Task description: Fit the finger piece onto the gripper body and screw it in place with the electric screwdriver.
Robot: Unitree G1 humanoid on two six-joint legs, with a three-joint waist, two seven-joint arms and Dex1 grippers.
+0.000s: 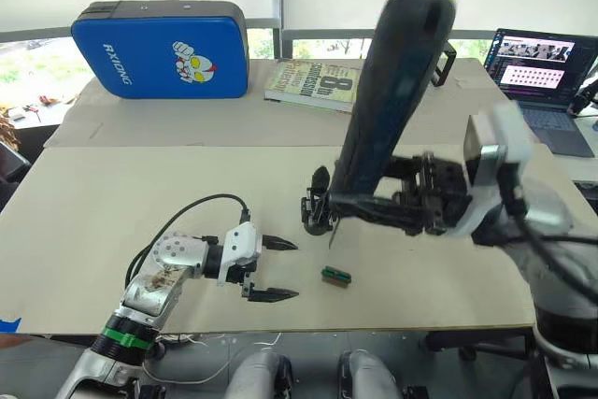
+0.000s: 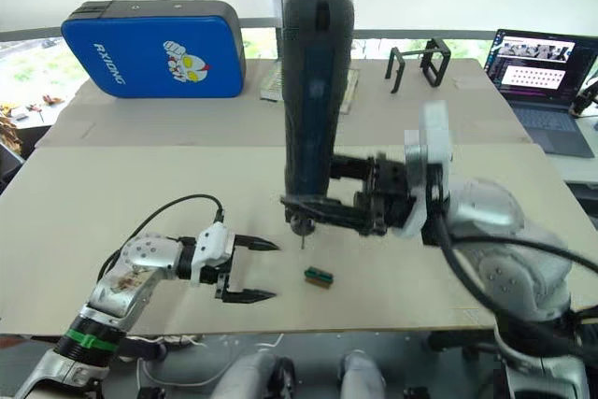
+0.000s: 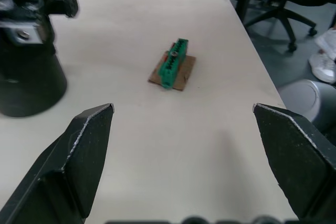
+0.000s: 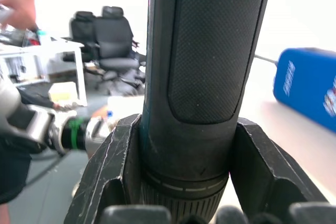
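the right gripper (image 2: 301,210) is clamped around the lower end of the electric screwdriver (image 2: 316,91), one black finger on each side of the barrel, closed tight against it. the screwdriver stands almost upright over the table (image 2: 112,221), its rounded top high up and its thin metal bit pointing down, the tip hanging well above the tabletop

take the small green block (image 2: 319,276) as the marker. it lies flat on the table on a scrap of brown card, and the bit of the screwdriver is just beyond it, on its far side and a touch toward the robot's left. in the left eye view a small black part, the gripper body (image 1: 316,205), sits right by the right gripper, also beyond the green block; the screwdriver hides its right edge and i cannot tell whether the finger piece is on it

the left gripper (image 2: 252,270) rests low near the table to the robot's left of the green block, fingers spread wide apart with nothing between them, both tips aimed toward the block but well short of it

far beyond the block, at the back of the table, stand a blue case (image 2: 154,49), a book (image 1: 313,83), a black wire stand (image 2: 420,63) and an open laptop (image 2: 544,72)
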